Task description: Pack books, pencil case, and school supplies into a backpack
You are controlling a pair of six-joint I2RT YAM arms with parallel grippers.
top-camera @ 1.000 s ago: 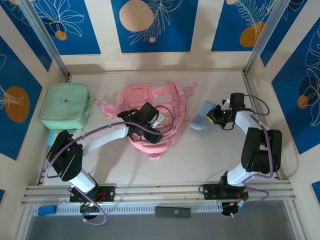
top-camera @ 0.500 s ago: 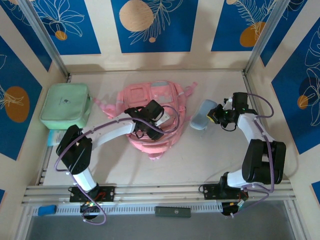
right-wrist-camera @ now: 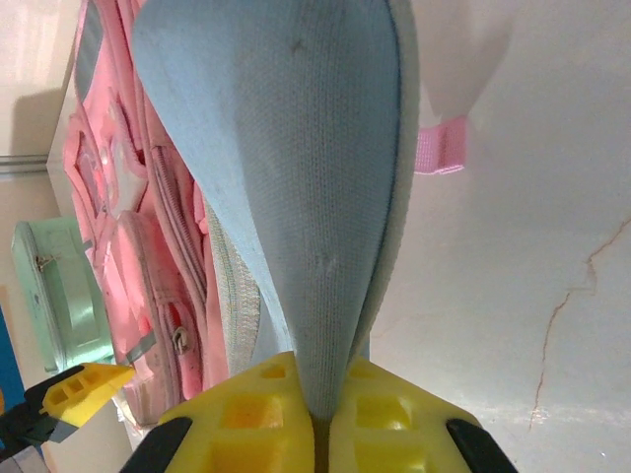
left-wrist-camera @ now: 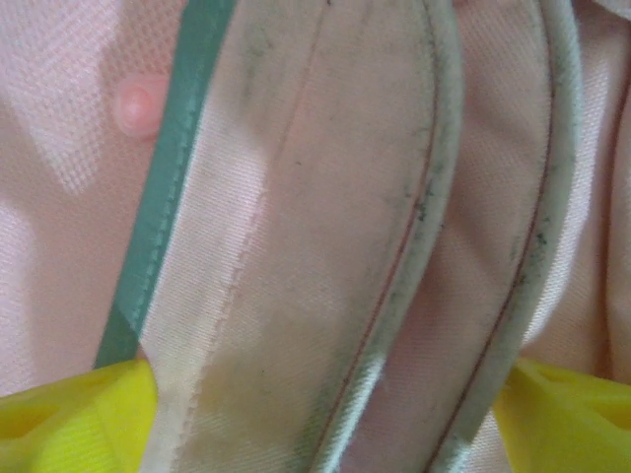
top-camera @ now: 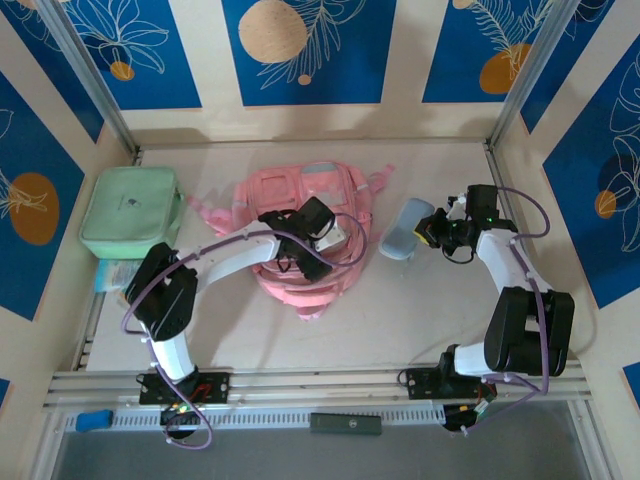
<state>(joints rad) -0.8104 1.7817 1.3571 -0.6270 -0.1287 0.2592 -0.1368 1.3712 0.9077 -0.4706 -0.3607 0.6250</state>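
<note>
Right gripper (right-wrist-camera: 314, 419) clamps the pencil case (right-wrist-camera: 286, 177) by its end; left gripper (left-wrist-camera: 320, 419), jaws spread wide, sits close over the backpack (top-camera: 290, 190).

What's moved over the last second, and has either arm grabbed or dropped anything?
The left gripper slid right across the backpack, jaws open over its fabric. The right gripper, shut on the pencil case, carried it slightly back. The backpack and mint bag stayed put.

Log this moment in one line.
left tool: open over backpack | right tool: shut on pencil case | pencil case: outside backpack
</note>
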